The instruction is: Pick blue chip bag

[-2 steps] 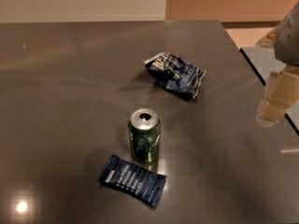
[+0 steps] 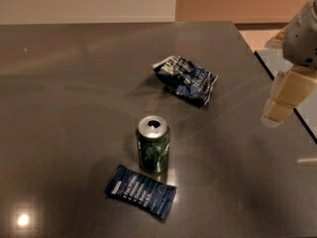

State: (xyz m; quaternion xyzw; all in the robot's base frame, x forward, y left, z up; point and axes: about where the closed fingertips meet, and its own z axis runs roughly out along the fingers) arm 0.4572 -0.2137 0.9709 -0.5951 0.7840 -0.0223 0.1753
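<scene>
Bag (image 2: 185, 78): dark blue, crumpled, white lettering. Lies on the table (image 2: 69, 98), right of centre and toward the far edge.

Gripper (image 2: 280, 102): cream-coloured, at the right edge of the view, above the table's right side. How far open: fully. Well apart from the bag, which lies to its left and slightly farther back.

Can (image 2: 153, 144): green, upright, opened top, nearer the camera than the bag.

Bar wrapper (image 2: 141, 192): flat, dark blue, white text lines, just in front of the can.
</scene>
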